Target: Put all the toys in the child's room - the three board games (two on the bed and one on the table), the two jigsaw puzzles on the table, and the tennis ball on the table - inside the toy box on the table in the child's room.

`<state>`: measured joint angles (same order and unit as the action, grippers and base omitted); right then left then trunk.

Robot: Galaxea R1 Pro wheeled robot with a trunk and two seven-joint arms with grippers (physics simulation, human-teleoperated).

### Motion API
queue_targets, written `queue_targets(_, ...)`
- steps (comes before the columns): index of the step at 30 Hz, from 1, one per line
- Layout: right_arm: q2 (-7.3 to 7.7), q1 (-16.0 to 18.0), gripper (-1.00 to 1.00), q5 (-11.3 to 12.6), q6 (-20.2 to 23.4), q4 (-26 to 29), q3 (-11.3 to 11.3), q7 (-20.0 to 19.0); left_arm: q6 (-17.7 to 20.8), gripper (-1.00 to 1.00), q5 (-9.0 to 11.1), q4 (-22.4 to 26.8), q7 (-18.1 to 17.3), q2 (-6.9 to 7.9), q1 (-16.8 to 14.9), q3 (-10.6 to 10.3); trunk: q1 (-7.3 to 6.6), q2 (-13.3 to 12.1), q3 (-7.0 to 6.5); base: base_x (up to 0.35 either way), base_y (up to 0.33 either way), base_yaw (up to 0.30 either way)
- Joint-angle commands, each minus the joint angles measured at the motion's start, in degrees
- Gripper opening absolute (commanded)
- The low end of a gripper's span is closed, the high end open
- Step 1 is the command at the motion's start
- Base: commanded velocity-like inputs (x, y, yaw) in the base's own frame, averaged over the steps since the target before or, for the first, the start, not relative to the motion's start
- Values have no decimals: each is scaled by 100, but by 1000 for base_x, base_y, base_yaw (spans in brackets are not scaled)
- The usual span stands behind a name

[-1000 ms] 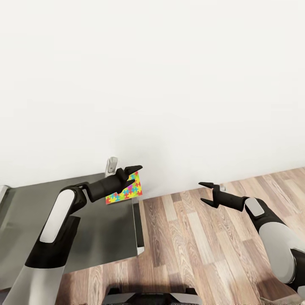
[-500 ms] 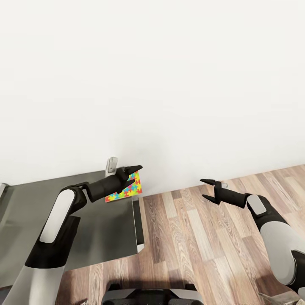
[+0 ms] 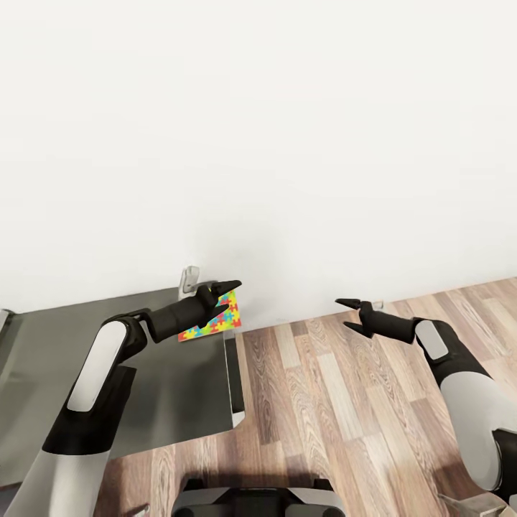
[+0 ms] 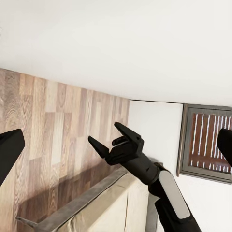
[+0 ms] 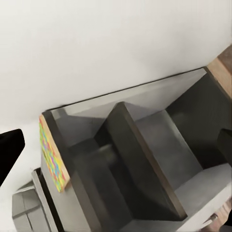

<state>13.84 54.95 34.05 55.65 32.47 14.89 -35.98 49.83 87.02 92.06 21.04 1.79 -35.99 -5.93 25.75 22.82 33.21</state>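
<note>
My left gripper (image 3: 231,296) is open and empty near a jigsaw puzzle (image 3: 219,323), a thin multicoloured slab lying on the far right corner of the table's dark-grey wing (image 3: 179,388). The right wrist view catches that puzzle (image 5: 50,154) edge-on beside the dark table structure (image 5: 145,159). My right gripper (image 3: 348,314) hangs open and empty over the wood floor, well to the right of the table, and it shows again in the left wrist view (image 4: 108,142). The toy box, board games, tennis ball and bed are out of view.
A white wall (image 3: 287,143) rises close behind the table and floor. A small grey post (image 3: 189,278) stands at the table's back edge. Wood-plank floor (image 3: 337,416) spreads to the right. A slatted grey panel (image 4: 208,142) sits on the wall.
My right gripper has risen a little and reached farther from me, staying open. The left arm has held still. The view has shifted slightly.
</note>
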Motion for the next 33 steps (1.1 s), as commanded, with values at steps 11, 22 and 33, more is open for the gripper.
queue_targets(11, -9, 0, 100, -31, -54, 87, -199, -31, 0, 100, 60, 5, 58, 5, -4, -4, 3, 9, -22, 0, 0, 119)
queue_targets(22, -5, -1, 100, -26, -68, 106, -246, -32, 0, 100, 60, 5, 58, 5, -4, -4, 3, 9, -77, 0, 0, 209)
queue_targets(33, -3, -9, 100, -5, -64, 110, -253, -35, 2, 100, 60, 5, 58, -1, -4, -4, 3, 9, -136, 0, 0, 237)
